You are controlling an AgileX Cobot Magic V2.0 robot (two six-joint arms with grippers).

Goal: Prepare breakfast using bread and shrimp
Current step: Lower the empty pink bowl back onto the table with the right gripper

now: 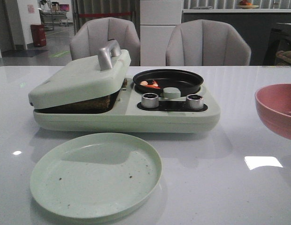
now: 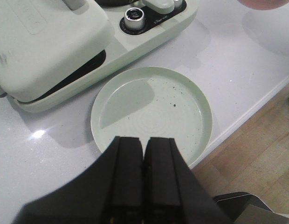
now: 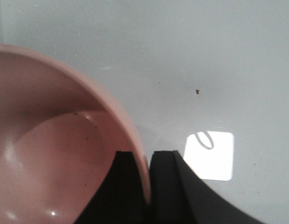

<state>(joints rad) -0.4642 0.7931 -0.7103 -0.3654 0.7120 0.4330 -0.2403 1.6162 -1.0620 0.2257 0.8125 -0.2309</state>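
Pale green breakfast maker sits mid-tabletop, beyond a pale green plate. The plate carries only a few dark specks and crumbs.

Bread: visible only as a brown, textured edge in the gap under the hinged lid on the machine's left half. The lid rests tilted on it, not fully down, silver handle on top. Cannot tell from this edge how many slices lie there; the pale face of the bread is hidden.

Shrimp: small orange-red and whitish curled pieces lying in the black round pan on the machine's right half, toward the pan's left side. A dark bit lies with them. Exact count unclear at this size.

In front of the pan: two silver knobs with a pale green pan handle between them.

Pink bowl at the right edge of the tabletop, well apart from the machine. Inside looks bare apart from tiny specks.

Left gripper: hovers above the near rim of the plate, fingers pressed together with nothing between them.

Right gripper: fingers closed narrow on the bowl's rim, one inside the bowl, one outside, the pink wall clamped between.

Two grey chairs stand behind the tabletop.
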